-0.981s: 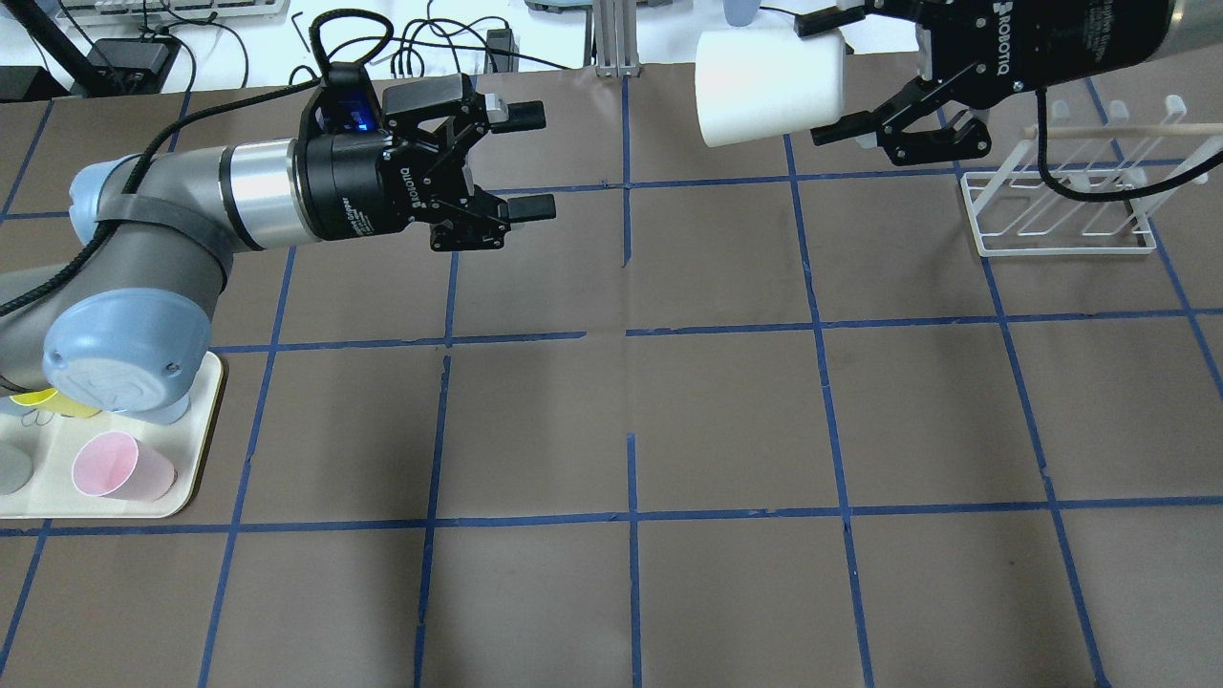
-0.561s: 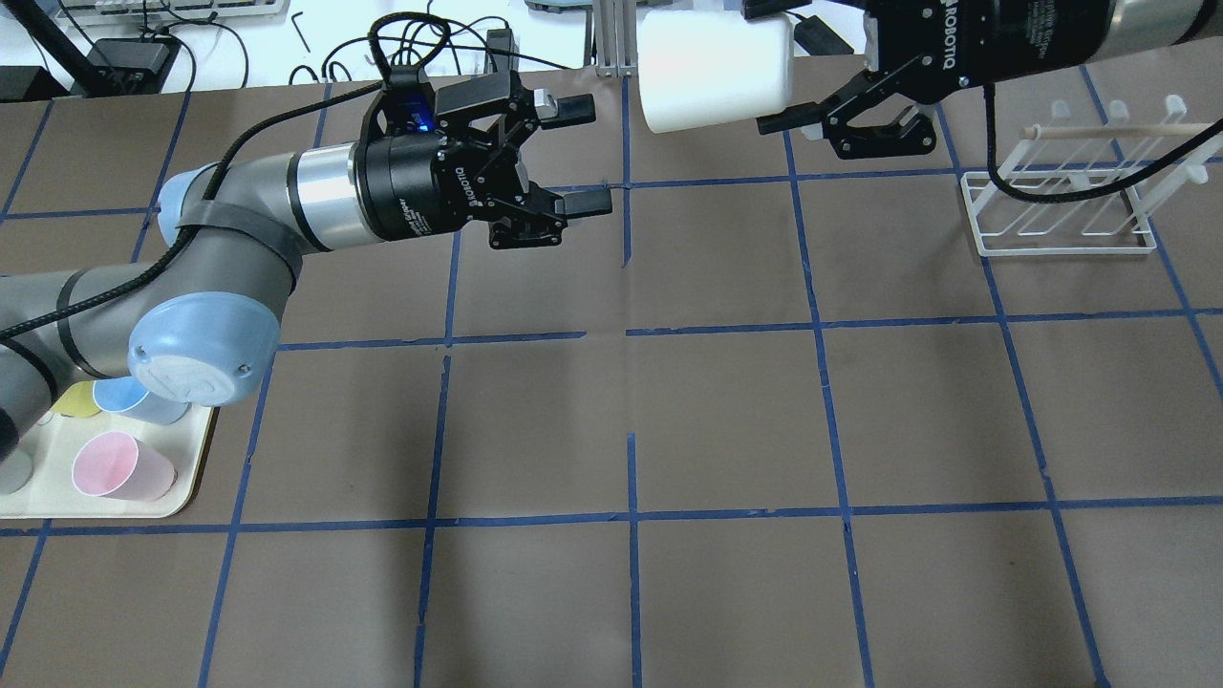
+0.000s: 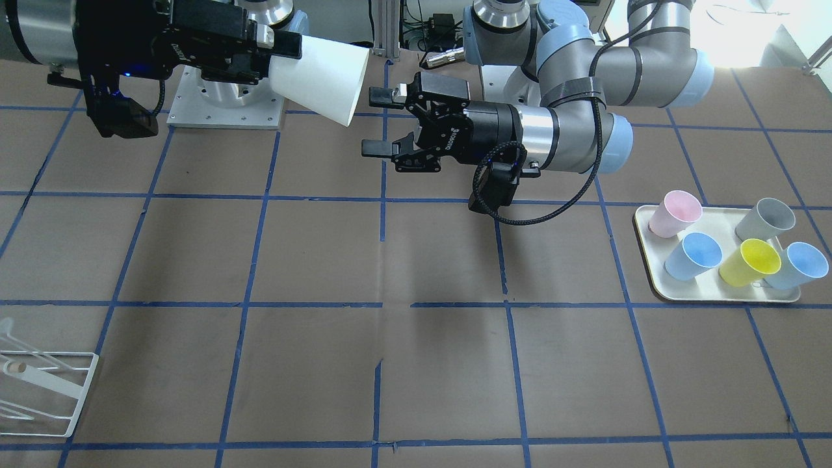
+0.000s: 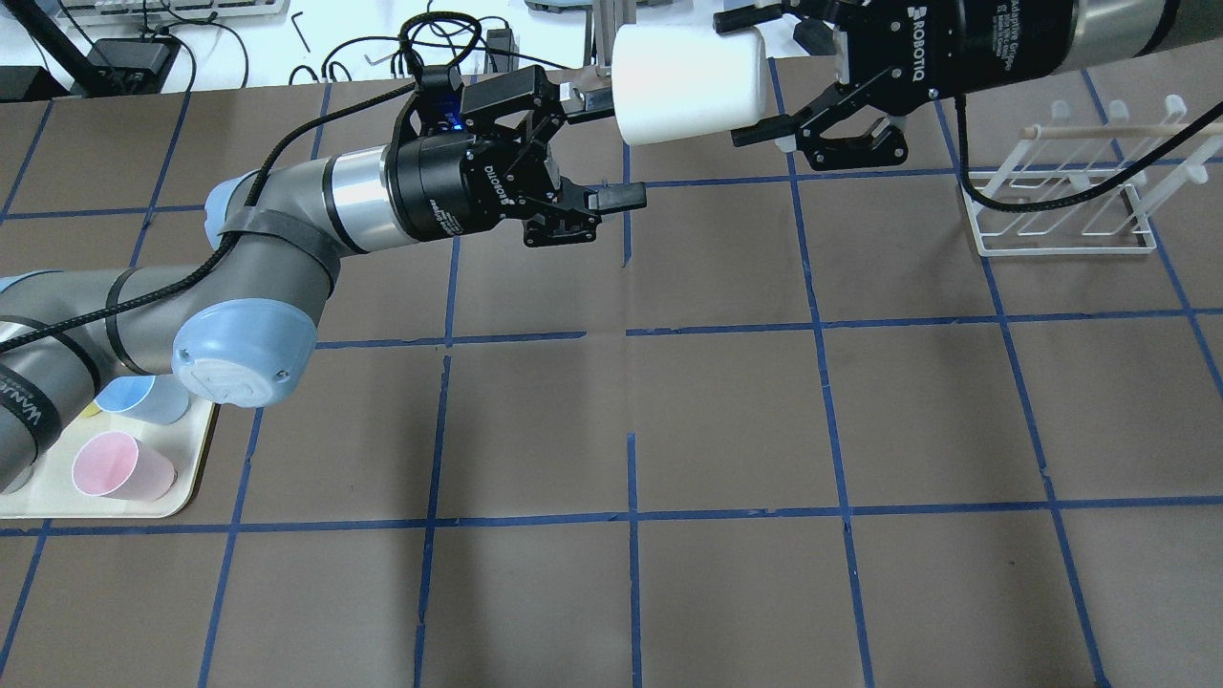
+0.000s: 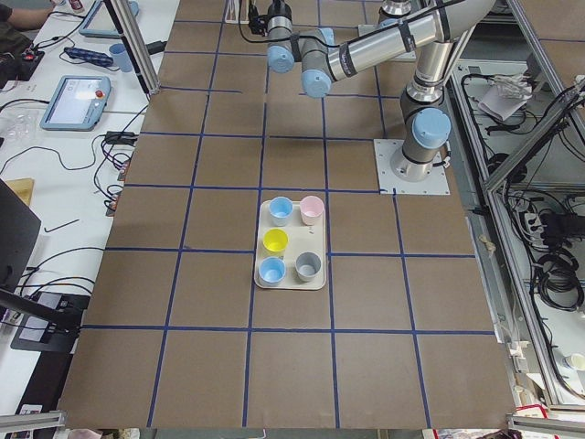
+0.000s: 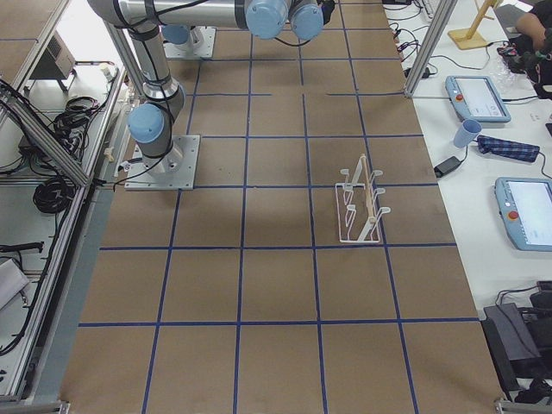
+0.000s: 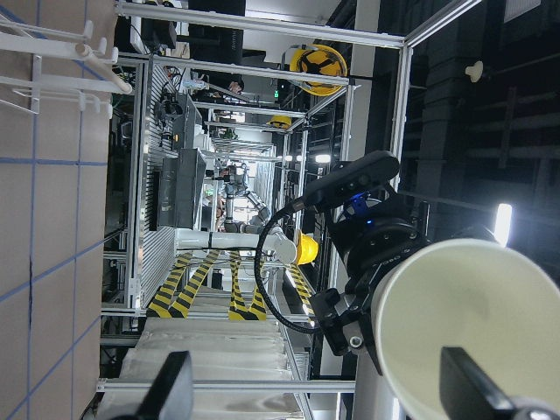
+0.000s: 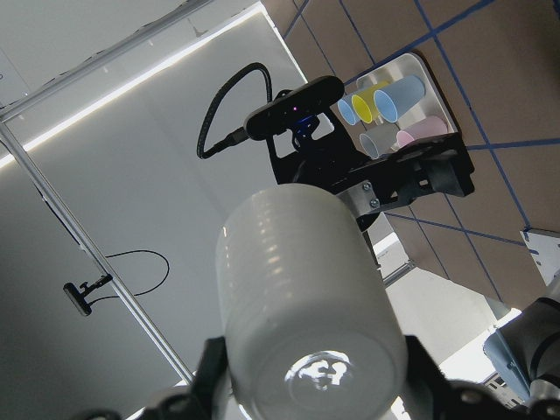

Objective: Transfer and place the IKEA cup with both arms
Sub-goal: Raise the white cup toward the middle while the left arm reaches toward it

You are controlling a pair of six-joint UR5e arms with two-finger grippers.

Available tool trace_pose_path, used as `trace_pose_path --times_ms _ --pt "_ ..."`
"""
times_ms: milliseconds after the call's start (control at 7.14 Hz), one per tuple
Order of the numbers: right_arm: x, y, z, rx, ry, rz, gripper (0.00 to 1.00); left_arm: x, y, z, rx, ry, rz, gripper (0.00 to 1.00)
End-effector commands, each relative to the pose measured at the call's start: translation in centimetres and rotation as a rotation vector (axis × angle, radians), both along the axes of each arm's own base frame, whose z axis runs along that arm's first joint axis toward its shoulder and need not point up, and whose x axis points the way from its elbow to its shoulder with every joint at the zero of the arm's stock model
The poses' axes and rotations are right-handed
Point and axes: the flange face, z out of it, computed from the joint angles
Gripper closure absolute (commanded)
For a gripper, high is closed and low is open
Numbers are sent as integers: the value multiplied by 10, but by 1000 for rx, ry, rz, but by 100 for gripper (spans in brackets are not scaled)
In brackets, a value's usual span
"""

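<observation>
Looking down from the overhead camera, we see the IKEA cup (image 4: 688, 81) held in the air above the table (image 4: 726, 420); it lies on its side, its wide mouth turned toward the robot's left. The right gripper (image 4: 745, 78) has its two fingers clamped on the cup's narrow base end, one on each side of the wall; the right wrist camera shows the base close up between them. The left gripper (image 4: 607, 151) is level with the cup and points at its mouth; its fingers are spread wide apart and hold nothing. In the front-facing view the cup's rim is just beside the left gripper's fingertips (image 3: 380, 96), with a small gap showing between them; the left wrist camera looks straight into the open mouth, which sits toward one finger and not midway between the two.

At the robot's left a cream tray (image 3: 650, 214) lies on the table; on it stand a pink cup (image 3: 676, 214), a grey cup (image 3: 766, 219), a yellow cup (image 3: 749, 261) and two blue cups (image 3: 693, 255), all upright with mouths up. At the robot's right a white wire rack (image 4: 1065, 251) stands on the table, well apart from the tray, with a wooden rod (image 4: 1108, 131) across its top; the right arm only seems to pass above it in the overhead view.
</observation>
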Motion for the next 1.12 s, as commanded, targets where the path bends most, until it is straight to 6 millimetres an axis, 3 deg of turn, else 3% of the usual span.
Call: trace_pose_path --times_ms 0,140,280,420,981 --pt "6 2 -2 6 -1 12 52 -6 0 -1 8 32 -7 0" --pt "8 2 -2 6 -1 15 52 -12 3 0 3 32 -19 2" --pt "8 2 -3 6 -1 15 52 -13 3 0 2 33 -20 13" --pt "8 2 -3 6 -1 15 52 -16 4 2 -1 32 -27 17" --pt "8 2 -3 6 -1 15 50 -17 6 7 -21 34 -30 56"
